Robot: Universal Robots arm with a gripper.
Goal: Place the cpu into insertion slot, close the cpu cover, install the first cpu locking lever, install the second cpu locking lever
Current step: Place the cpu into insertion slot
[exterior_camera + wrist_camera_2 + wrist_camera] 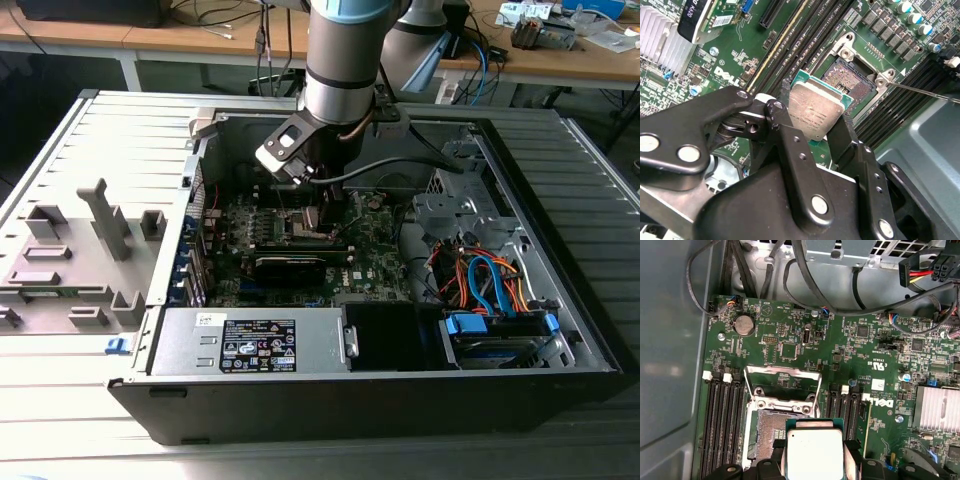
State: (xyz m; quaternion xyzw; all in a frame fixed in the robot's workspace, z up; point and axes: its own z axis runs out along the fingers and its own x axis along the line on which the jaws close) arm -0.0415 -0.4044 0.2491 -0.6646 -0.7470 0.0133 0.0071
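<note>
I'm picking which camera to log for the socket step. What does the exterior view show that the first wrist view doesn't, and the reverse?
The exterior view adds the arm reaching down into the open computer case, the power supply at its near wall, and a grey fixture on the exterior view's left. The first wrist view adds the cpu clamped in the gripper, close to the bare insertion slot, with the cpu cover tilted up. Both show the green motherboard.

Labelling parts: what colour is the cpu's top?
Silvery-grey cpu top, best in second wrist view.
</note>
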